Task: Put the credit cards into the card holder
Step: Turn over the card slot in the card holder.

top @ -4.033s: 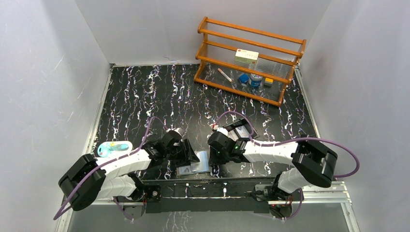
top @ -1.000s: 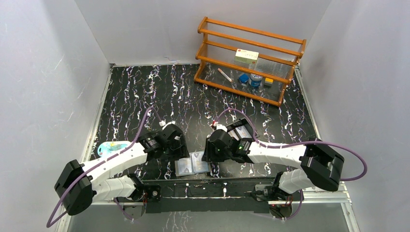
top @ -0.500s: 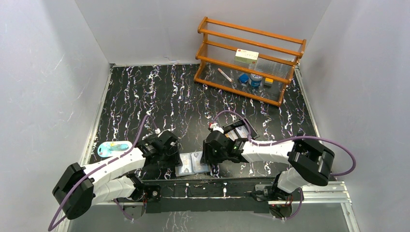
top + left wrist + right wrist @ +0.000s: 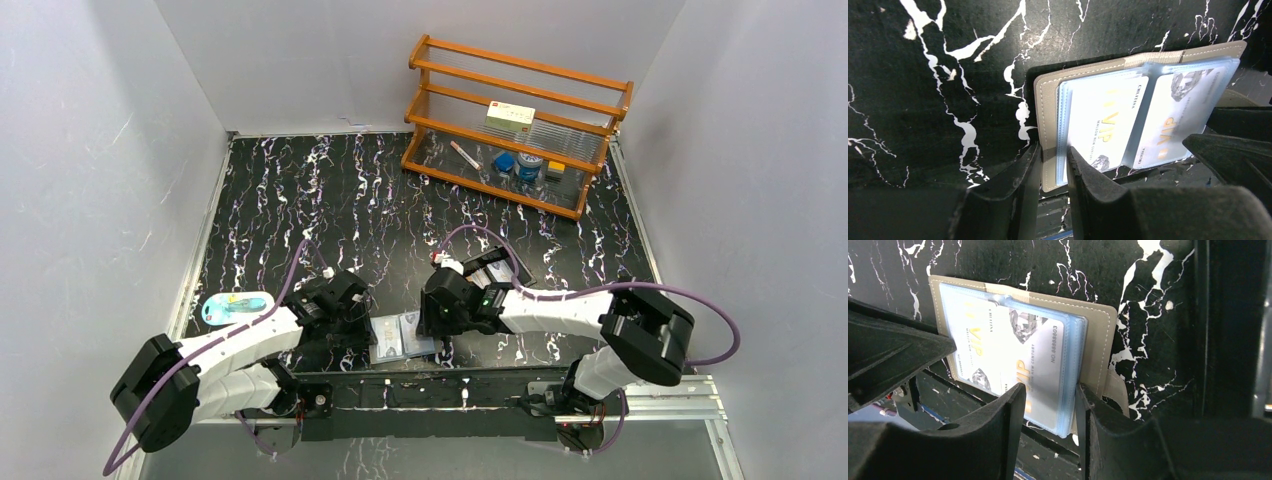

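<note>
two sleeved cards point(image 4: 1108, 125), left tool point(image 4: 1053, 150), right tool point(image 4: 1049, 388) over card holder point(image 4: 1047, 110)

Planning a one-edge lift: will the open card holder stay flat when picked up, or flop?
Probably floppy: the card holder is a thin fold-over cover with layered clear sleeves, so it may sag or fold shut. The glossy sleeves look slippery; the credit cards inside should stiffen them somewhat.
</note>
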Robot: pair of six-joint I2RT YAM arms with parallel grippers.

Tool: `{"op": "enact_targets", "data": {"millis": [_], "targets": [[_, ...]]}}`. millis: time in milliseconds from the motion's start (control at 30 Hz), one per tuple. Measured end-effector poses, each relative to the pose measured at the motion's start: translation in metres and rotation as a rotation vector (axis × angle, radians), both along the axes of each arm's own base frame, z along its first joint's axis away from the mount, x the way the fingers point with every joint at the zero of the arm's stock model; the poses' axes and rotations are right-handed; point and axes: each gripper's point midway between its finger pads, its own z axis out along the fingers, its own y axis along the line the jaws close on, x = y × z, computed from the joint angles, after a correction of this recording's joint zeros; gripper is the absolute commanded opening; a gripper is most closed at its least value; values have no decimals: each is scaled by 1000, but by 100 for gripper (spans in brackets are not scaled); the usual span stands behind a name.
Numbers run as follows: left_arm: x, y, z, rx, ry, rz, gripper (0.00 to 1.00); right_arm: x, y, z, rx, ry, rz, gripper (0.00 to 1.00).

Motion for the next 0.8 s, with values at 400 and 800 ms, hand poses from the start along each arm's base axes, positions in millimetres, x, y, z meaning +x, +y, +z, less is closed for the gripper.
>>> {"op": "enact_targets", "data": {"millis": [400, 800], "targets": [[1, -4, 0, -16, -1, -4, 25, 1, 0, 16, 23, -18, -3, 51], [2, -6, -1, -21, -1, -6, 26, 2, 4, 28, 33, -40, -3, 51]]}}
